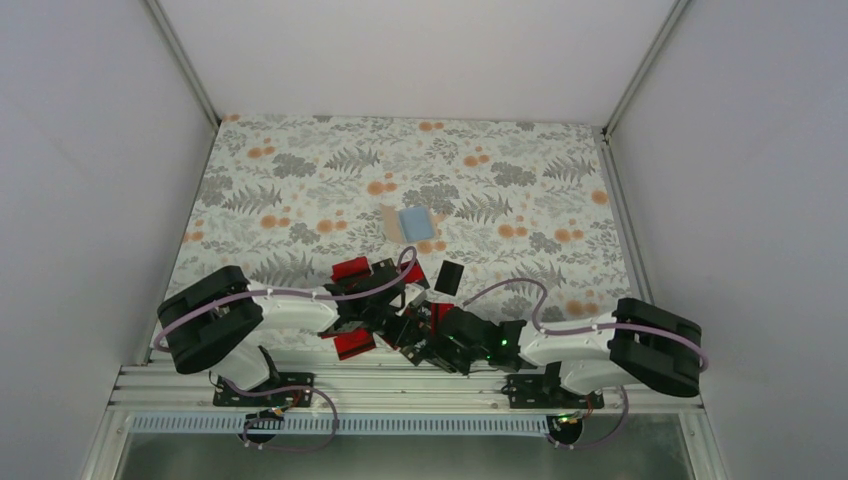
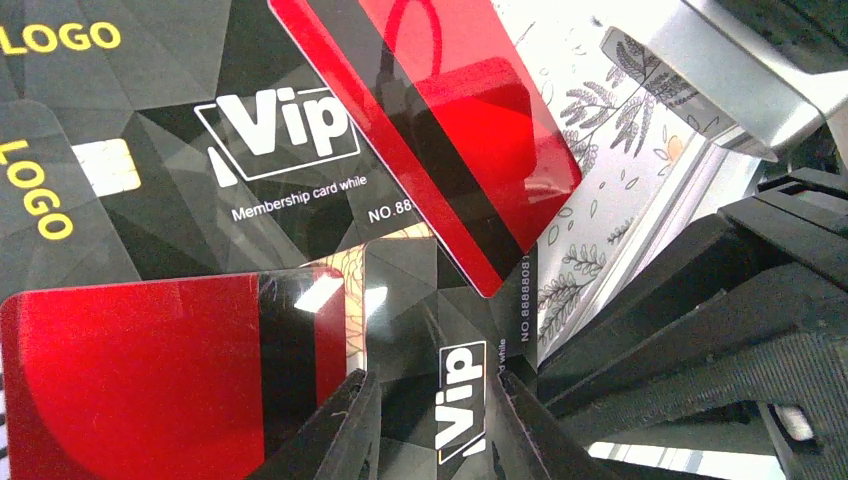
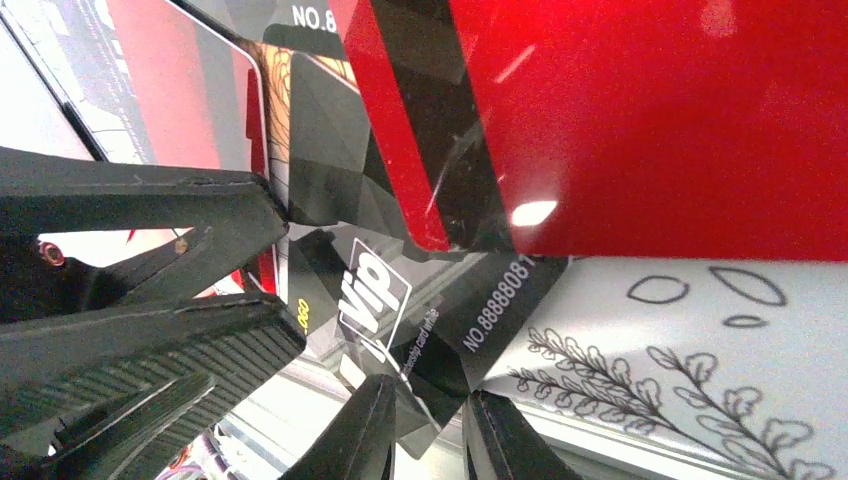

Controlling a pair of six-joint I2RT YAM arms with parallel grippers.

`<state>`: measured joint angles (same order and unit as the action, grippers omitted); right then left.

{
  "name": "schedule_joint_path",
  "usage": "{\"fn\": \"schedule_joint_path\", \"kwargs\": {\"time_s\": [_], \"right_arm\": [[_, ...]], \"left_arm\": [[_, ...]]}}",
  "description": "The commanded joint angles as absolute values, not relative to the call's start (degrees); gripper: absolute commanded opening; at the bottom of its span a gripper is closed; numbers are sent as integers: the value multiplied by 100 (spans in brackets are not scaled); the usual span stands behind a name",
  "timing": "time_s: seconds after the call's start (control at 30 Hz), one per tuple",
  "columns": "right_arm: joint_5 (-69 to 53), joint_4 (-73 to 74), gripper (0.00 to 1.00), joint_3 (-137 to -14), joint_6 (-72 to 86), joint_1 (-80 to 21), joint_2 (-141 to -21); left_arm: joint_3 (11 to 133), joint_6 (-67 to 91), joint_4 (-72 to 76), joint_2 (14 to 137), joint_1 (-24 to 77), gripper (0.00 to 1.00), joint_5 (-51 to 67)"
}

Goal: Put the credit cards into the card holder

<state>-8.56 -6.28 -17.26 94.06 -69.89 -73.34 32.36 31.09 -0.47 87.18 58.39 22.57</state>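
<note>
The tan card holder (image 1: 391, 221) lies open at mid-table, pale blue inside, far from both grippers. The credit cards lie in a heap at the near edge: red ones (image 1: 350, 268) (image 1: 355, 343) and black ones (image 1: 450, 277). My left gripper (image 2: 432, 385) is partly closed, its fingers straddling a black Vip card (image 2: 420, 300) seen face-on. My right gripper (image 3: 432, 390) is narrowly open, with a corner of that same black card (image 3: 375, 290) between its fingers. Red-and-black cards (image 2: 440, 110) (image 2: 130, 380) (image 3: 650, 120) overlap around it. In the top view both grippers (image 1: 395, 300) (image 1: 425, 340) meet over the heap.
The metal rail (image 1: 400, 385) runs along the table's near edge, right under the heap; a black card's corner overhangs it. The left gripper's ribbed fingers (image 3: 150, 350) sit close beside my right gripper. White walls enclose the floral mat (image 1: 300, 170).
</note>
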Motion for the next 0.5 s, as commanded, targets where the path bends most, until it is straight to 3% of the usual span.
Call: {"fn": "schedule_joint_path", "kwargs": {"time_s": [0.0,0.47], "right_arm": [[-386,-865,19,-1736,9248,-6866,-7048],[-151,-466,17,-1987,9026,-6830,-6747]], "left_arm": [[2980,3270,-58,8987,5920,27,2367],[2909,3401,41,8956,5924,27,2422]]}}
